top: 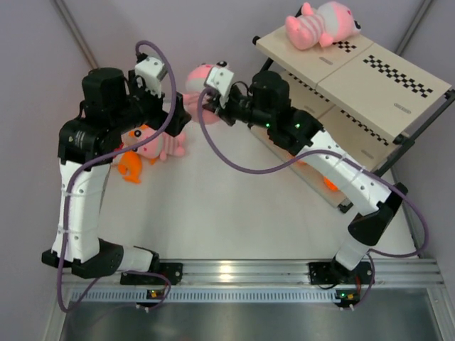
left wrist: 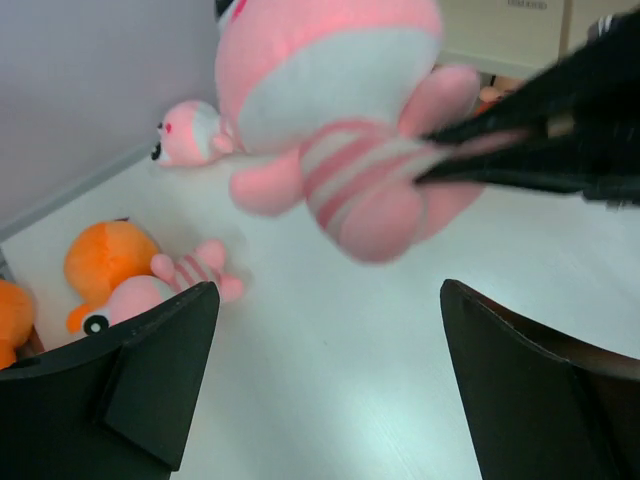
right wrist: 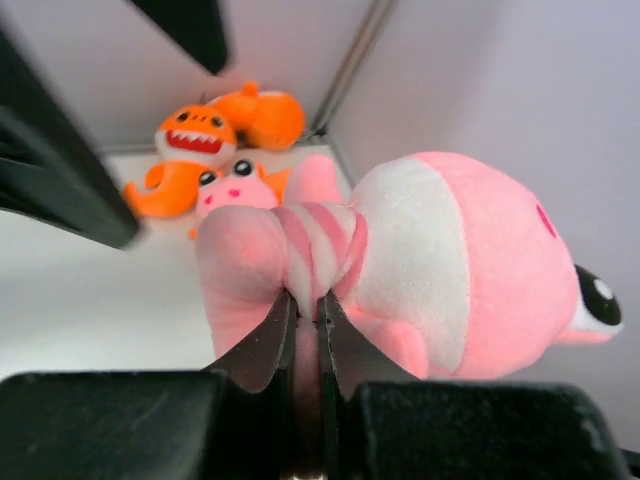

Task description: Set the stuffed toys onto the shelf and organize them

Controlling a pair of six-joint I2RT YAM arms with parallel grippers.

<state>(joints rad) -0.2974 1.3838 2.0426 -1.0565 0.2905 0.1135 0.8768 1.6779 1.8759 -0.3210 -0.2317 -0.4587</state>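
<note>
The left arm (top: 78,177) bends inward over the white worktop (top: 234,206), left fingers (left wrist: 150,370) spread wide and empty, beside an orange plush creature (top: 129,168). The right arm (top: 334,163) stretches leftward, right fingers (right wrist: 265,340) pinched on the striped belly of a pink-and-white plush figure (right wrist: 440,270) held aloft. Another pink striped plush (top: 321,25) lies atop the cream checker-striped shelf (top: 387,99).

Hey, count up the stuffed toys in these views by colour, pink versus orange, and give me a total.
Pink striped plush figures: 4
Orange plush creatures: at least 5, some only partly visible
Total: at least 9
</note>
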